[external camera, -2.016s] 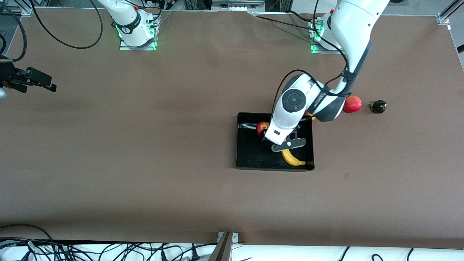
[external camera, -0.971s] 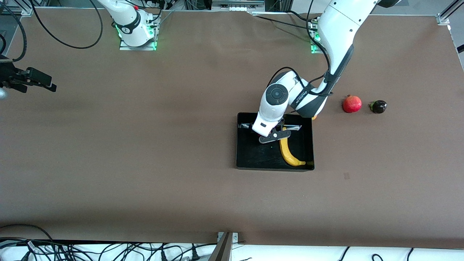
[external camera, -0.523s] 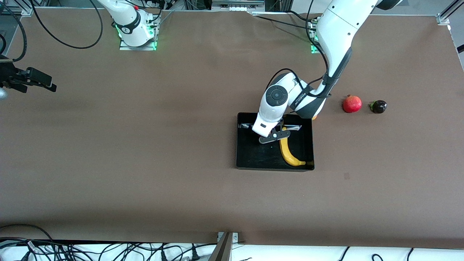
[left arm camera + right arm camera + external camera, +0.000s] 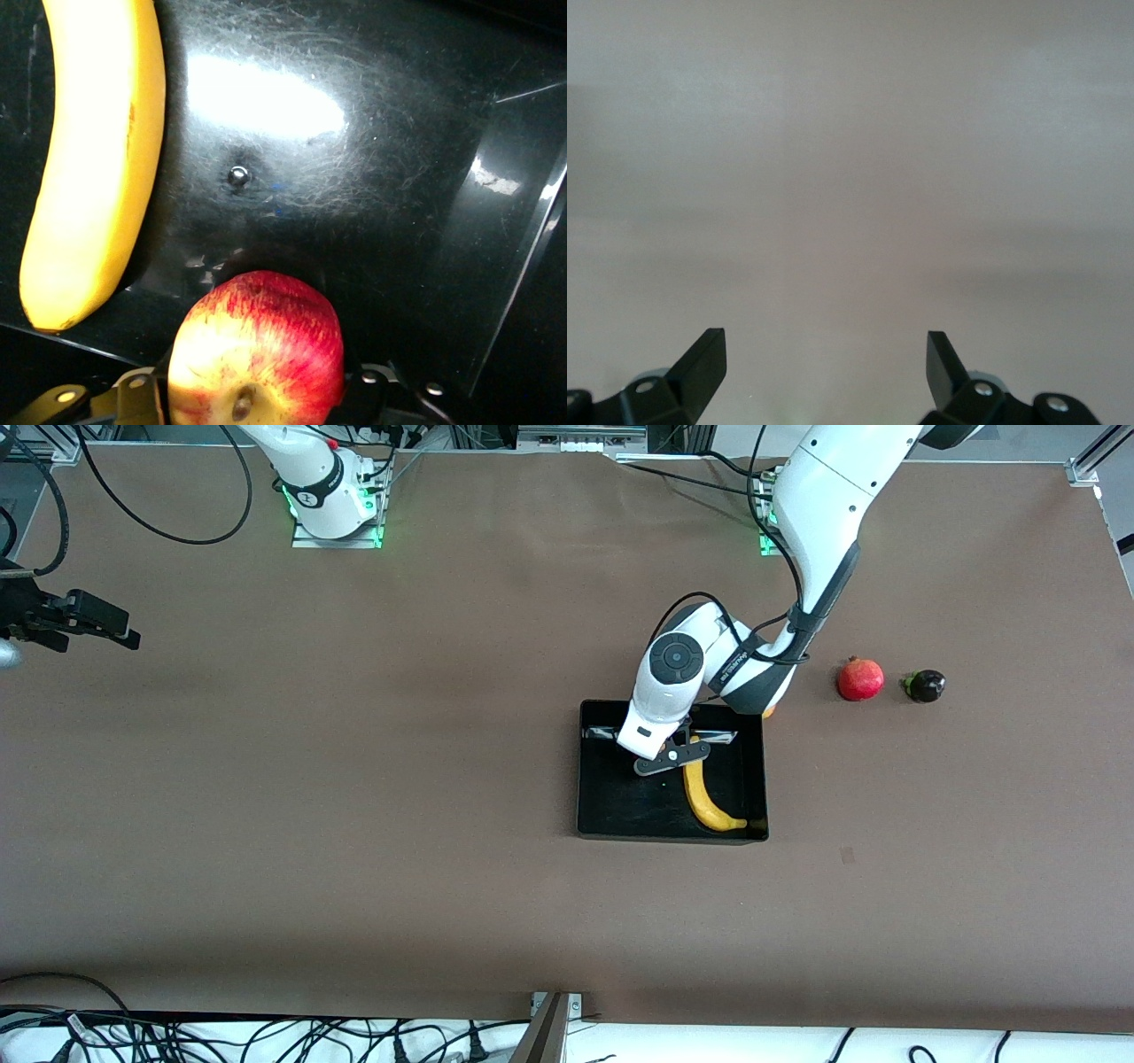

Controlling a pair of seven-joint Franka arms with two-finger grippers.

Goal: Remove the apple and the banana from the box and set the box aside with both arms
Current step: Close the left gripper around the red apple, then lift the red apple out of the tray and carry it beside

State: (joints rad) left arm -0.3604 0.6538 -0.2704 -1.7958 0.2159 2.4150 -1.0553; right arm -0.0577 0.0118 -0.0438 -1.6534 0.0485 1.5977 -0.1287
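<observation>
The right tool (image 4: 89, 624) hangs over the 10 o'clock edge of the brown desk (image 4: 354, 797), well apart from everything else, and its arm waits. In the right wrist view its two black fingers (image 4: 700, 354) stand wide apart with only bare desk surface below them.

The black box (image 4: 581, 779) rests on the desk at about 3 o'clock from the desk's middle. The left arm reaches down from its base into the box. The left tool (image 4: 664, 757) is low over the floor of the box, toward the box's 11 o'clock corner. In the left wrist view the red-and-yellow apple (image 4: 257, 354) sits right at that tool, on the glossy floor of the box. I cannot tell whether the tool is clamped on it or only around it.

The banana (image 4: 704, 797) lies in the box beside the apple, not touching it. It curves from the box's middle to its 5 o'clock corner.

A red pomegranate (image 4: 860, 679) lies on the desk at 2 o'clock from the box, with a small dark fruit (image 4: 925, 685) just beside it at its 3 o'clock.
</observation>
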